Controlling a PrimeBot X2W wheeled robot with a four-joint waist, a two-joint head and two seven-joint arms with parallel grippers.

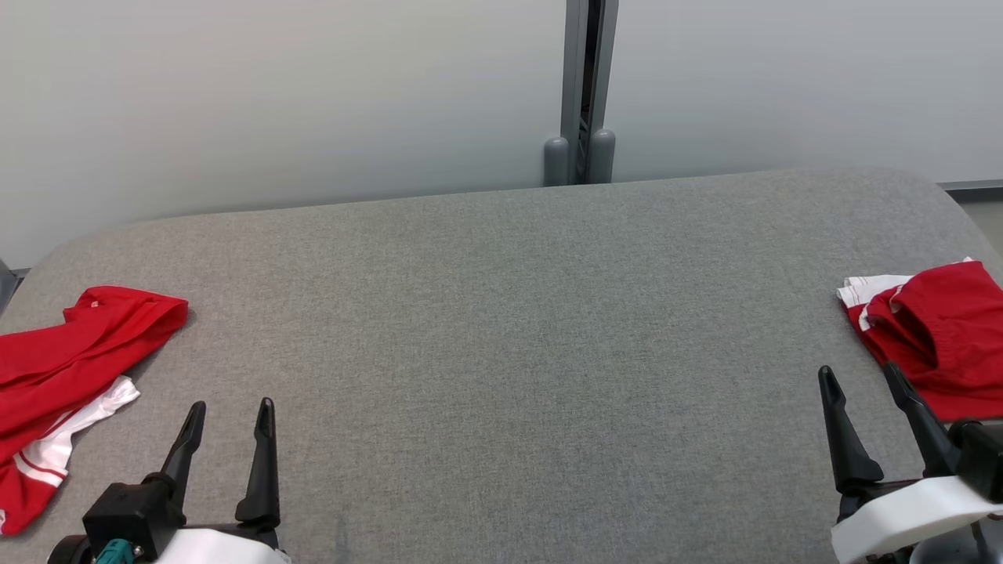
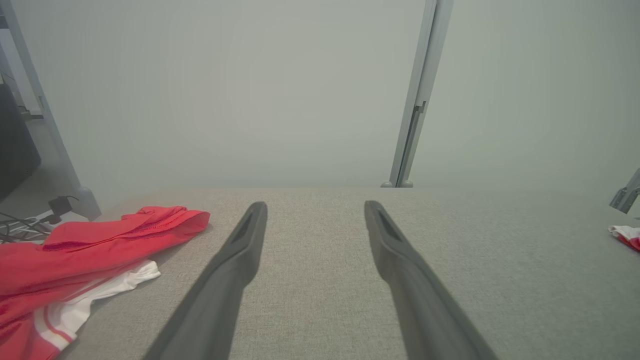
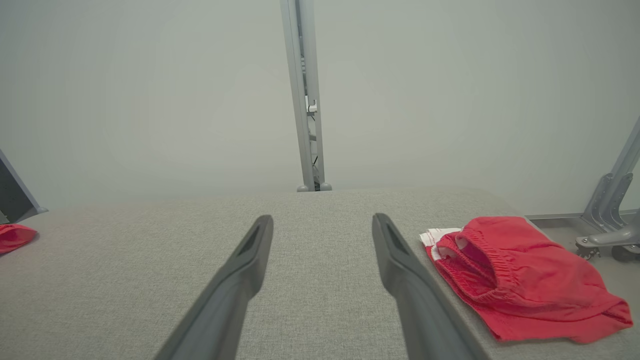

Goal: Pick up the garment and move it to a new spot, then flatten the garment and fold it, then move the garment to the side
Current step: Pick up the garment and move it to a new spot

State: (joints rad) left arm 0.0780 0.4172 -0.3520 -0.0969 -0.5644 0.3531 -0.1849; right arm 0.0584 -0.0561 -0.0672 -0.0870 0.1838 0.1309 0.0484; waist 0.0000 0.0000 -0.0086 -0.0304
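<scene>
We're holding our left gripper (image 1: 232, 406) and right gripper (image 1: 858, 370) wide open, gripping nothing, over the woven grey table (image 1: 501, 329). A rumpled red-and-white garment (image 1: 70, 345) is lying at its left edge, and a folded red garment (image 1: 940, 337) is sitting at its right edge.

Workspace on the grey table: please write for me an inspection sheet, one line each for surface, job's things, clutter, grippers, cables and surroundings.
Surface: grey fabric table, flat and even.
Job's things: left red garment, crumpled, white trim showing, at the table's left end; right red garment, bunched more compactly, at the right end.
Clutter: nothing seen.
Grippers: left gripper open, holding nothing; right gripper open, holding nothing, beside the right red garment.
Cables: dark cables on the floor past the table's left end.
Surroundings: pale wall panels, grey post behind the table, metal frame on the floor at the right.
</scene>
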